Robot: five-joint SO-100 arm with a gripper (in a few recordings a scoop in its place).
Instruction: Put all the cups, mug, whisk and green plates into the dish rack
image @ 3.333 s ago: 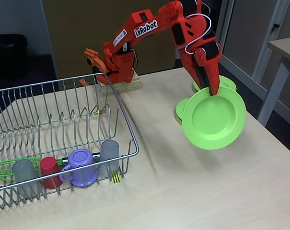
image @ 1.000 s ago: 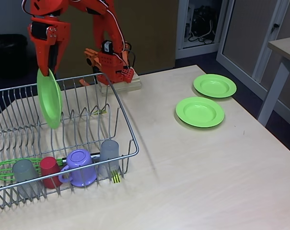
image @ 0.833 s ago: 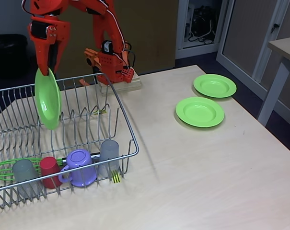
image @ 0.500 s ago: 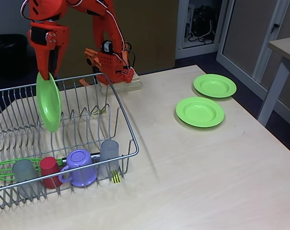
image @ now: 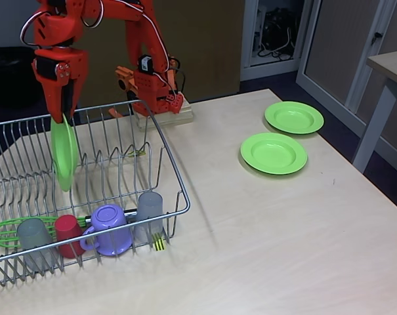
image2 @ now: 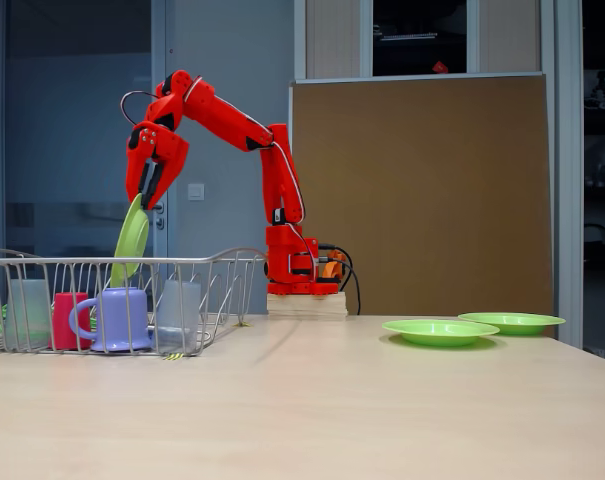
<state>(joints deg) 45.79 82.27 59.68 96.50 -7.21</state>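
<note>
In both fixed views the red claw (image: 62,111) (image2: 145,190) grips a round lime-green plastic plate (image: 63,152) (image2: 131,238) by its rim, edge-on, inside the silver wire dish rack (image: 119,141) (image2: 214,268); two matching plates (image: 273,153) lie on the surface (image: 270,249).

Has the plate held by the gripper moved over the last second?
Yes. The held plate, pinched by the gripper, has sunk lower and turned more edge-on between the prongs of the dish rack, judged against the rack's back rim.
</note>
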